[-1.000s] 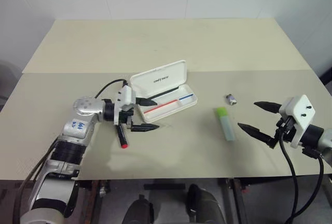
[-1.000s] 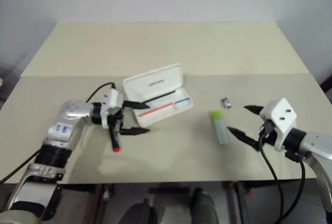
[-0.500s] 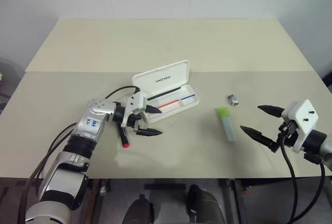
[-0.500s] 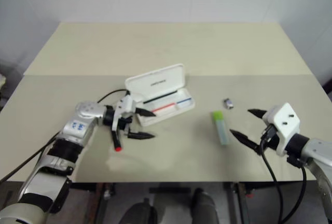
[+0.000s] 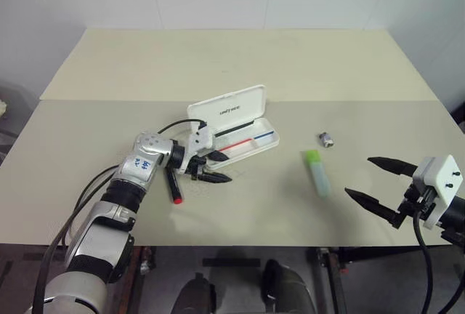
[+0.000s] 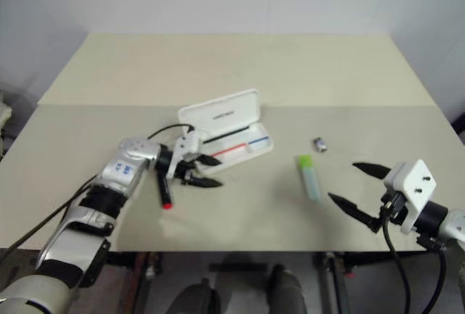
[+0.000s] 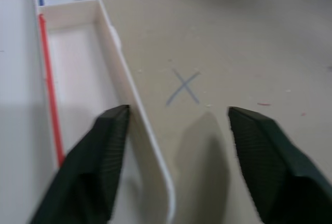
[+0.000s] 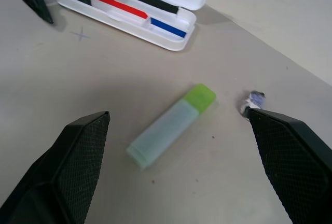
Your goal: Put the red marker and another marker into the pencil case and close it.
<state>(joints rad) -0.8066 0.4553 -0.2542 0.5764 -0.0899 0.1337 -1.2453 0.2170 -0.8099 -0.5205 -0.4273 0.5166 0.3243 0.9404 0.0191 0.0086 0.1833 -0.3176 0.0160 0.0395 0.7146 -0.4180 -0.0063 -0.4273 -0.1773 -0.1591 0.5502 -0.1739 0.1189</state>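
Left gripper: jaws are partly apart with the case's front wall between them. One finger sits just inside the front wall of the case, the other over bare table beside it.
Right gripper: jaws are wide apart and hold nothing. It hangs near the table's front right part, well away from the case.
Red marker: lies flat on the table just beside the left gripper, red end toward the front edge. It looks light, stiff and smooth, so it may roll or slip. Best hold is probably across the middle of the black barrel.
Highlighter: lies flat between the case and the right gripper, green cap pointing away from the robot. It looks light and hard. Its flat sides should give the fingers a good place to pinch.
Case: open, lid standing up at the back, tray with a red and a blue stripe. It is thin plastic and light, so a push may slide it.
Small metal piece: near the highlighter's cap, but not touching it.
Table: lots of bare room behind the case. The front edge is close to both markers.
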